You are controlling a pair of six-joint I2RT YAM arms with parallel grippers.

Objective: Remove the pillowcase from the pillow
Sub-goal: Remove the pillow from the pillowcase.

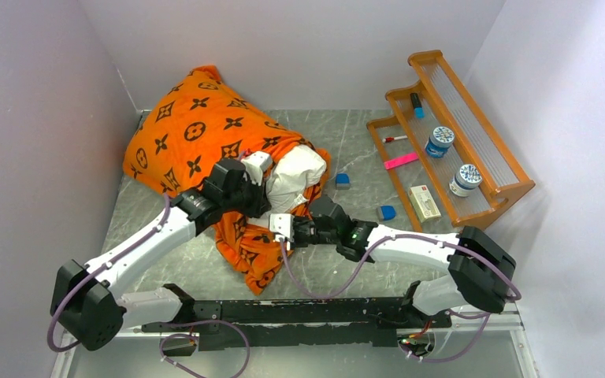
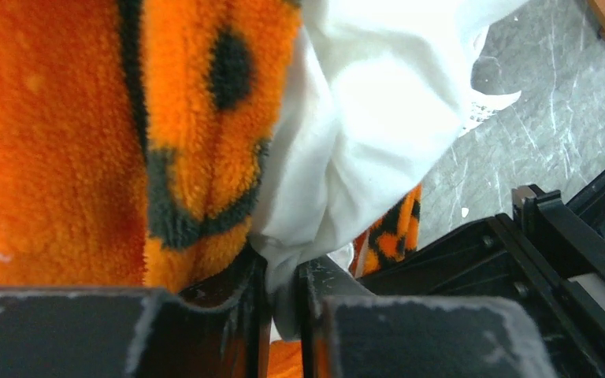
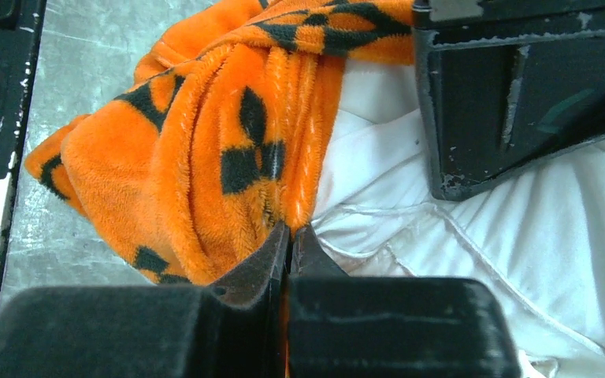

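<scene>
The orange pillowcase (image 1: 197,134) with dark monogram motifs lies at the back left, still covering most of the pillow. The pillow's white end (image 1: 295,173) sticks out of the case's open mouth toward the centre. My left gripper (image 1: 270,183) is at that mouth, and a fold of the white pillow (image 2: 378,118) is pinched between its narrow jaws (image 2: 283,268), beside the orange pile (image 2: 63,142). My right gripper (image 1: 277,228) is just in front, shut (image 3: 290,236) on the edge of the pillowcase (image 3: 205,157), with white pillow fabric (image 3: 520,260) to its right.
A wooden rack (image 1: 457,134) at the right holds two jars, a marker, a pink strip and a small box. Two small blue-grey blocks (image 1: 343,181) (image 1: 386,212) lie on the grey table near it. Walls close in on the left, back and right.
</scene>
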